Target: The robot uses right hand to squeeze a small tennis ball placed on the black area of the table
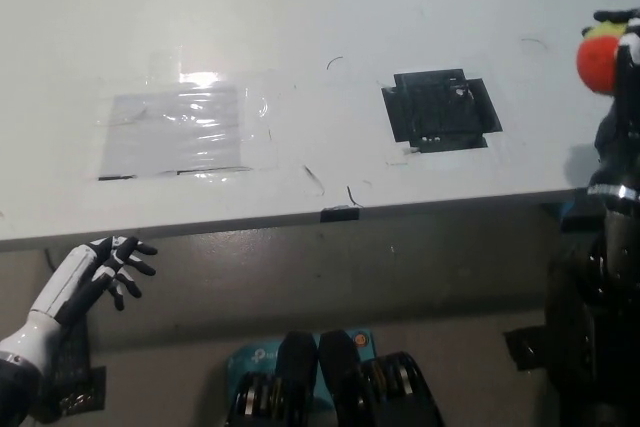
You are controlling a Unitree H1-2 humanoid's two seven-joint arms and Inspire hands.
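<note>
Gripping the ball (600,60) at the table's (300,7) right edge, raised right hand (622,52); left hand (112,265) open below.

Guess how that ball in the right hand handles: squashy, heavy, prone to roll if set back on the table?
The ball looks round, orange and yellow-green, so on the flat white table it would probably roll freely. It sits small within the right hand, held above the table edge, suggesting it is light. Softness can't be judged here; no visible dent. The left hand rests by the table's near edge, fingers apart.
</note>
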